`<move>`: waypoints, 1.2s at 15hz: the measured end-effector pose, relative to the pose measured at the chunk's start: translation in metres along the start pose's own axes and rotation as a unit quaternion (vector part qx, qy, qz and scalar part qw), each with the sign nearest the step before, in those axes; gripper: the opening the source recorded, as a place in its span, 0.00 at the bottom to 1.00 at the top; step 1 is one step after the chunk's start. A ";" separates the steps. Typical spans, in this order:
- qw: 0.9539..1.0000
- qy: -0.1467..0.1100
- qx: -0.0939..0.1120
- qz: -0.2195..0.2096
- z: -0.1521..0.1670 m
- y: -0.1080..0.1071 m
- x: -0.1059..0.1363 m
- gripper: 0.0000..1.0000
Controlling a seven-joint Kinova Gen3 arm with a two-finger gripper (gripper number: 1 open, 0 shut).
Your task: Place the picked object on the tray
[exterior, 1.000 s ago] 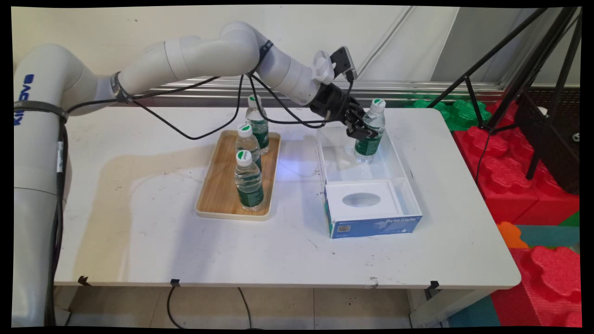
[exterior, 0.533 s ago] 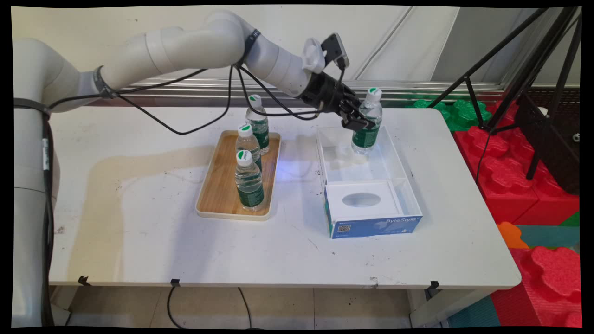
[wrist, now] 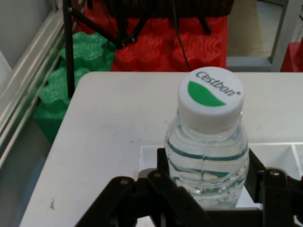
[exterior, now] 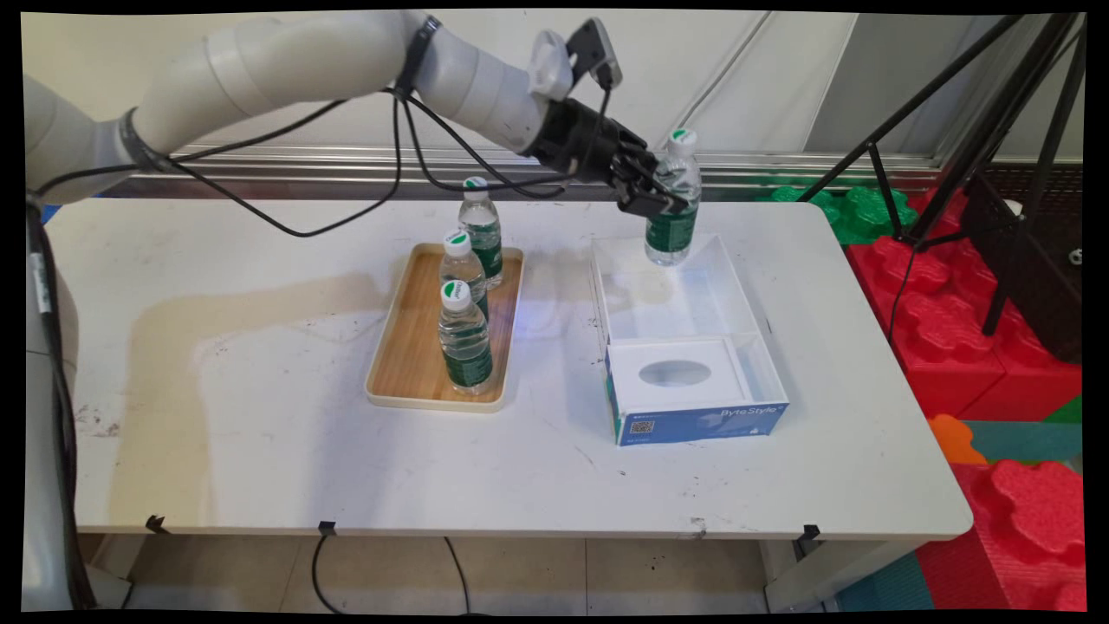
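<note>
My black gripper (exterior: 660,196) is shut on a clear water bottle (exterior: 674,204) with a green label and a white, green-marked cap. It holds the bottle upright in the air above the far end of the open white box (exterior: 736,286). In the hand view the water bottle (wrist: 208,151) stands between the two fingers (wrist: 163,165), its cap lettered Cestbon, with the gripper (wrist: 208,177) closed round its shoulder.
A wooden tray (exterior: 411,347) left of the box carries two upright bottles (exterior: 464,338); a third bottle (exterior: 482,230) stands at its far end. A blue-and-white insert (exterior: 693,390) fills the box's near end. Red and green foam blocks (exterior: 970,329) and a black tripod (exterior: 1005,173) stand to the right.
The gripper has risen with the bottle and drifted a little left and back, lifting it from inside the box to above the box's far wall.
</note>
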 end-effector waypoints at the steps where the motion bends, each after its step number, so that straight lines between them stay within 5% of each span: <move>1: 1.000 0.002 0.000 0.001 -0.006 0.001 0.002 0.00; 18: 1.000 0.003 -0.001 0.000 -0.173 0.017 0.016 0.00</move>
